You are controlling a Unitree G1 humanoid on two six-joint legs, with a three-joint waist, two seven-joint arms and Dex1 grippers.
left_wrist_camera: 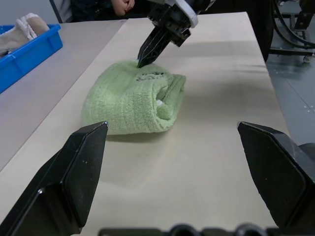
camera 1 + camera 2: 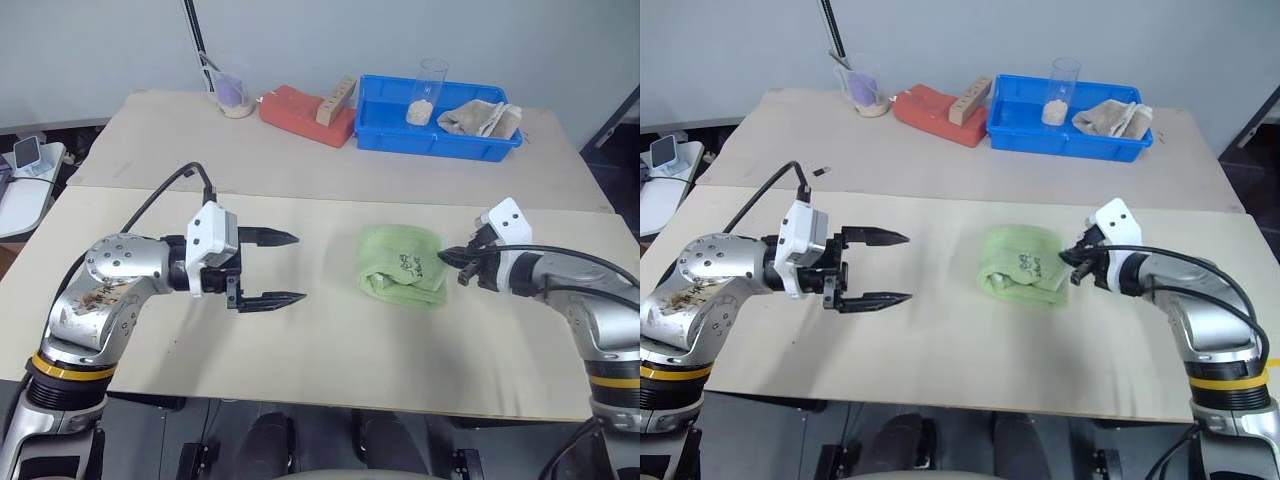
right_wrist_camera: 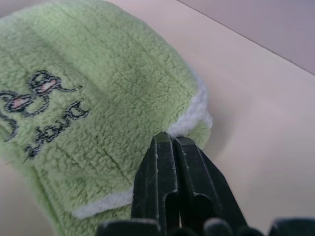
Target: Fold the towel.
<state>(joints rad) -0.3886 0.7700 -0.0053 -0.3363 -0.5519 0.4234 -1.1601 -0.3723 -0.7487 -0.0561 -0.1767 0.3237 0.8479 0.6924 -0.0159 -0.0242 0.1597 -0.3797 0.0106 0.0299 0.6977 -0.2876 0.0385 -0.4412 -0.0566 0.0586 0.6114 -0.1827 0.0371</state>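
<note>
Right end effector [image 2: 452,257] sits at the right edge of the towel [image 2: 402,264], its two black fingers pressed together with nothing between them, tips just at the white edging; I see the towel lying folded into a compact bundle near the middle of the surface [image 2: 330,370], logo facing up; left end effector [image 2: 284,268] hangs well to the left of the towel, fingers spread wide and empty, pointing toward it; a blue bin [image 2: 385,131] stands at the far side of the surface.
</note>
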